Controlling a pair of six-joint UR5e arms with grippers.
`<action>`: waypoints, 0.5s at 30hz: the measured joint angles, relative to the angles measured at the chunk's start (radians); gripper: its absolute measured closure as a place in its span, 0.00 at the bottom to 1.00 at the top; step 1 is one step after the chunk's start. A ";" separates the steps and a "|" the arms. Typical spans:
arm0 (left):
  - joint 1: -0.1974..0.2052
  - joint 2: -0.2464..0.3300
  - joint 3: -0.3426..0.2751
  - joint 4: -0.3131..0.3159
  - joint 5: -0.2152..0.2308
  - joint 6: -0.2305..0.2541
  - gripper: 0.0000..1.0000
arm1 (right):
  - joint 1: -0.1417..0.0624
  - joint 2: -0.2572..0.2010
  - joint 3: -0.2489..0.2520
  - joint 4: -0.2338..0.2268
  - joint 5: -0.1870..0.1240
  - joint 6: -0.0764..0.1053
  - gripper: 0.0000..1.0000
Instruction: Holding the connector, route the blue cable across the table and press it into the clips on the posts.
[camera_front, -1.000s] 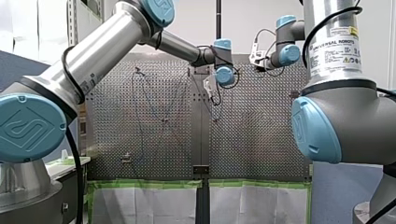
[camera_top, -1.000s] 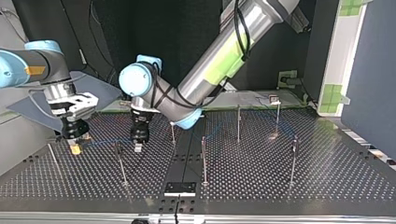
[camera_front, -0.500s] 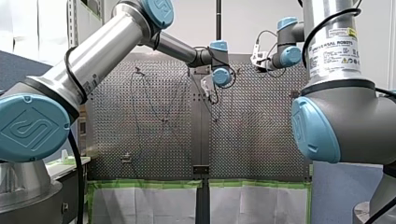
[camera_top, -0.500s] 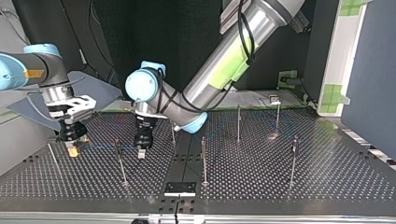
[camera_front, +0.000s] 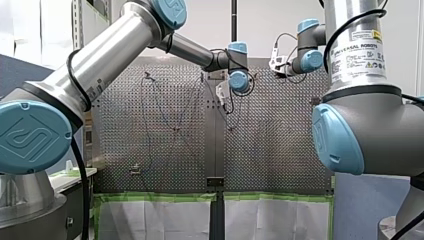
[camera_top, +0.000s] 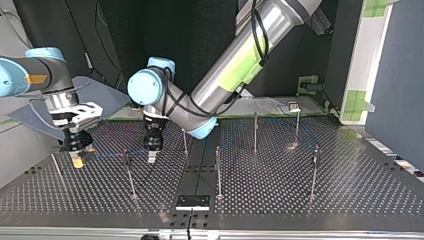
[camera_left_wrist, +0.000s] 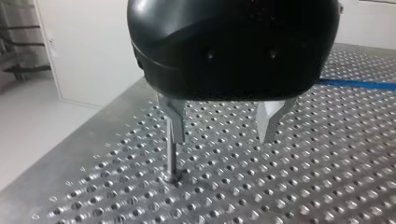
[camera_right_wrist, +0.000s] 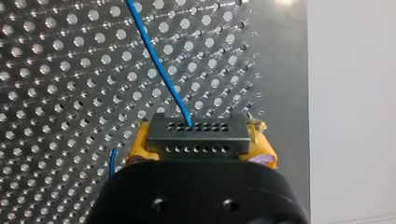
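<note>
My right gripper is clenched on the connector. The dark block sits crosswise between my yellow pads, and the blue cable leaves its outer face and runs away over the table. This hand hangs close to the table's side edge, beside the plain unperforated border there. In the top view the cable stretches low over the holes from the connector toward a post and my left gripper.

My left gripper is released, its metal fingers spread wide apart. One post stands just ahead of one finger, and the cable lies on the table well beyond them.

Compared with half a second ago, my left gripper sits a little higher above the table, and its wrist has swung slightly toward the top view's left. My right gripper and the connector have barely shifted.
</note>
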 joint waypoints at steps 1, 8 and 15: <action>-0.001 0.001 0.000 -0.009 -0.007 0.000 0.08 | 0.000 0.000 0.000 0.000 0.000 0.000 0.98; -0.010 0.018 -0.007 -0.072 -0.042 -0.001 0.00 | 0.000 0.002 0.001 0.000 0.000 -0.002 0.98; -0.029 0.078 -0.059 -0.099 -0.012 -0.004 0.00 | 0.000 0.004 0.001 0.000 0.000 -0.002 0.98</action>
